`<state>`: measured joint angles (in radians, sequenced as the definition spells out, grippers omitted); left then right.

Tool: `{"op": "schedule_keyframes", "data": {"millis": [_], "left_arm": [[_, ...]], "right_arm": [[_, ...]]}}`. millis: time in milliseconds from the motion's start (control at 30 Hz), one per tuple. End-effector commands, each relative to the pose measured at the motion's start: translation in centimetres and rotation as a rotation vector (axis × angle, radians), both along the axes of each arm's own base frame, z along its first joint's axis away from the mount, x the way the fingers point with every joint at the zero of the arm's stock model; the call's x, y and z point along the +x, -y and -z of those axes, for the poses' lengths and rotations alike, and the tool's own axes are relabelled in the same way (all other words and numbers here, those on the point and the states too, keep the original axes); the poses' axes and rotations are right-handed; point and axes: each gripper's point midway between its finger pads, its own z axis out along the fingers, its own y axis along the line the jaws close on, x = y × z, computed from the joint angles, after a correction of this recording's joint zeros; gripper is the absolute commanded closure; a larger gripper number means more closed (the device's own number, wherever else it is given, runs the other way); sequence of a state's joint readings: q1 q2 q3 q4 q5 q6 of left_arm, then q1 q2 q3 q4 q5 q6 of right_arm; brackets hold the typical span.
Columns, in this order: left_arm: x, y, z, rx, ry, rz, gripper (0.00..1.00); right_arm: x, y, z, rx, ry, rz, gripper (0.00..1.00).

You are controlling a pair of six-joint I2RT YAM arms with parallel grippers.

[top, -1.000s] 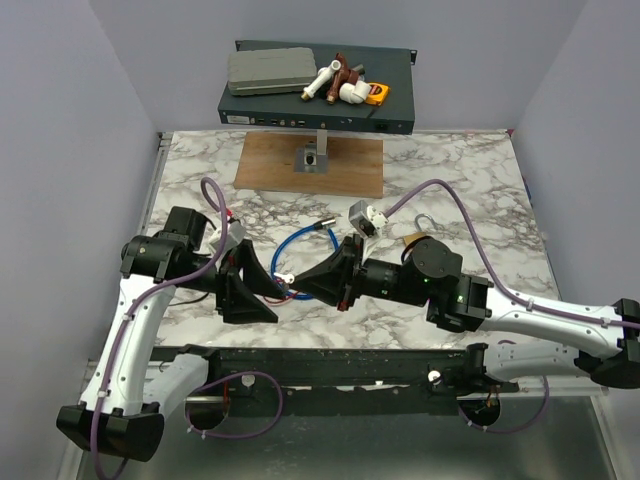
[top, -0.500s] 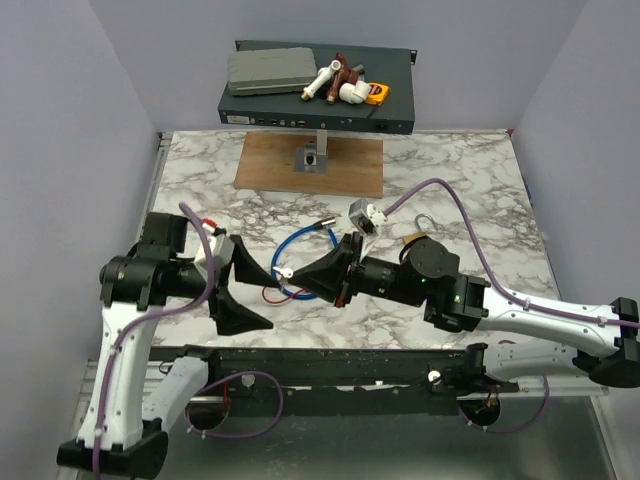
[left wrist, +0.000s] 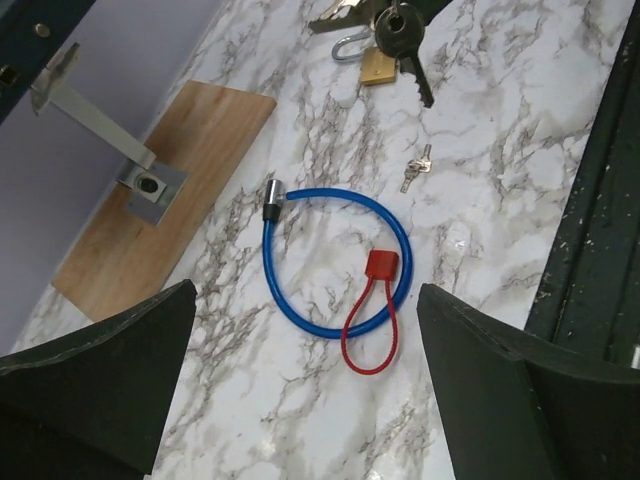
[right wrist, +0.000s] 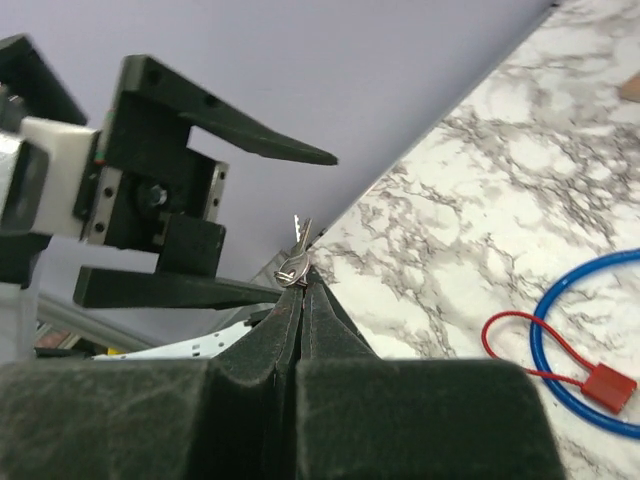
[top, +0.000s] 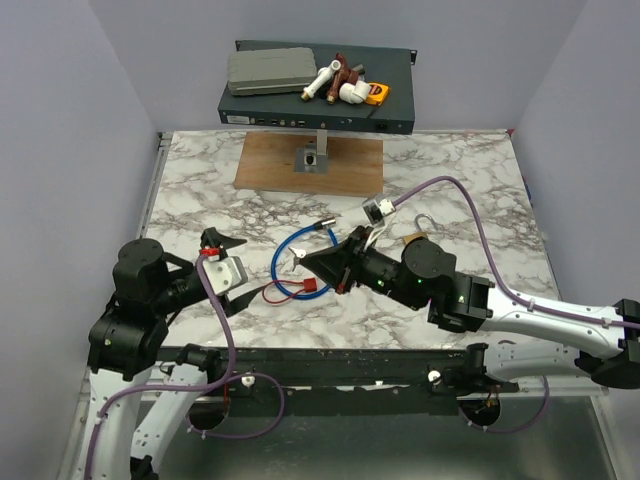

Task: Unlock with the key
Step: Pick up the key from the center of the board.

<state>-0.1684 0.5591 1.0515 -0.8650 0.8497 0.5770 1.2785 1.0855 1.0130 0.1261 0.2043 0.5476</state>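
The right gripper (right wrist: 303, 282) has its fingers pressed together, pinching the key (right wrist: 295, 262) at the very tips. Only a sliver of metal is caught, and the key stands skewed off the finger line, pointing upward rather than straight ahead. That thin hold is the main risk, I judge: any side load at the keyway could twist the key in the pads or flick it out.

Just ahead of those fingertips hangs the left gripper (right wrist: 300, 225), spread wide and holding nothing. A careless advance could knock the key against its fingers.

The brass padlock (left wrist: 377, 65) lies loose, back beside the right wrist and behind the fingertips, so the hand has to turn round to reach it. With nothing bracing it, the lock would probably skid on the marble table (left wrist: 480, 250) when the key pushes in.

Below the hand the red loop strap (left wrist: 382, 265) lies across the blue cable (left wrist: 266, 258), apart from the key. A dropped key would therefore be bare, tiny and hard to pick up. A second small silver key (left wrist: 417, 168) on the marble could then be mistaken for it
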Motion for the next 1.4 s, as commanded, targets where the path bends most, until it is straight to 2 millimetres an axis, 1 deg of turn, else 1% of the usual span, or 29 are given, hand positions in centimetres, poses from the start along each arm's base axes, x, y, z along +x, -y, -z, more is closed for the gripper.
{"op": "schedule_keyframes", "data": {"millis": [0,100,200,267,367,500,567,733,900,1067,1200,1300,1367], "left_arm": [[3.1,-1.3,-0.4,0.060,0.085,-0.170,0.11],[4.0,-1.1,-0.1,0.056,0.094,-0.202,0.16],[4.8,-0.9,-0.7,0.031,0.135,-0.233,0.19],[4.7,-0.7,-0.7,0.031,0.134,-0.227,0.20],[4.3,-0.2,-1.1,0.025,0.162,-0.218,0.23],[3.9,0.5,-2.5,-0.001,0.257,-0.200,0.23],[3.5,1.1,-2.7,0.004,0.304,-0.172,0.23],[3.5,2.2,-1.7,0.094,0.384,-0.131,0.22],[5.2,2.0,-1.4,0.161,0.433,-0.192,0.21],[6.3,2.2,-1.3,0.202,0.491,-0.228,0.22],[5.9,2.8,-1.1,0.208,0.491,-0.195,0.22],[5.9,3.2,-0.9,0.213,0.479,-0.183,0.26],[5.9,3.5,-0.9,0.208,0.475,-0.178,0.30]], "right_arm": [[2.0,1.3,-0.5,0.029,-0.094,0.143,0.99],[2.4,1.1,-0.5,0.034,-0.128,0.168,0.99],[3.2,1.2,-0.1,0.048,-0.174,0.223,0.99],[3.7,1.4,0.0,0.066,-0.206,0.260,0.99],[4.3,1.2,0.4,0.093,-0.248,0.294,0.99],[5.0,0.5,1.5,0.096,-0.287,0.334,0.99],[5.3,0.1,1.7,0.102,-0.293,0.344,0.99],[5.8,-0.3,1.2,0.127,-0.285,0.361,0.99],[6.2,0.2,0.8,0.160,-0.291,0.392,0.99],[6.6,0.5,0.9,0.191,-0.317,0.422,0.99],[6.8,0.3,1.2,0.200,-0.334,0.437,0.99],[6.9,0.0,1.2,0.215,-0.342,0.437,0.99],[6.9,-0.3,1.2,0.218,-0.346,0.430,0.99]]}}
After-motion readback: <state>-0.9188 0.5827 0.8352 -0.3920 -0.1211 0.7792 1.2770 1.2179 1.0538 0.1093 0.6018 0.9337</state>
